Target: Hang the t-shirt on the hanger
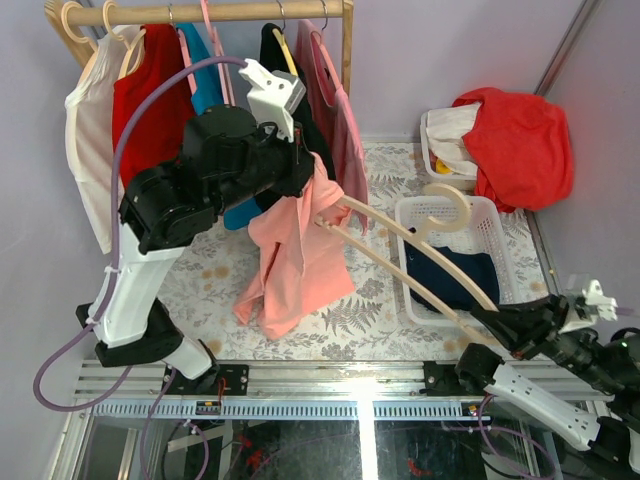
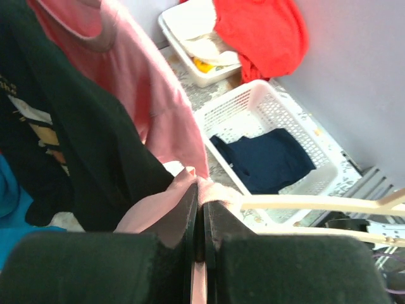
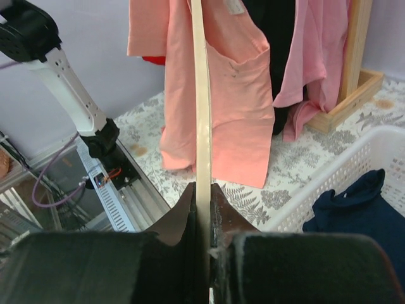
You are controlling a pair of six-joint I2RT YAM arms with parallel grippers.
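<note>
The salmon t-shirt (image 1: 295, 260) hangs limp in mid-air over the floral table, its top pinched in my left gripper (image 1: 312, 182), which is shut on its cloth (image 2: 161, 206). The cream hanger (image 1: 420, 262) stretches from the shirt's top to my right gripper (image 1: 500, 325), its hook (image 1: 450, 208) over the white basket. One hanger arm end enters the shirt at the collar. My right gripper (image 3: 202, 190) is shut on the hanger (image 3: 201, 95); the shirt (image 3: 218, 95) hangs beyond it.
A wooden rack (image 1: 200, 12) at the back holds white, red, blue, black and pink garments. A white basket (image 1: 440, 215) with a navy garment (image 1: 455, 275) stands at the right; another basket (image 1: 432, 150) behind it holds a bright red shirt (image 1: 520, 140).
</note>
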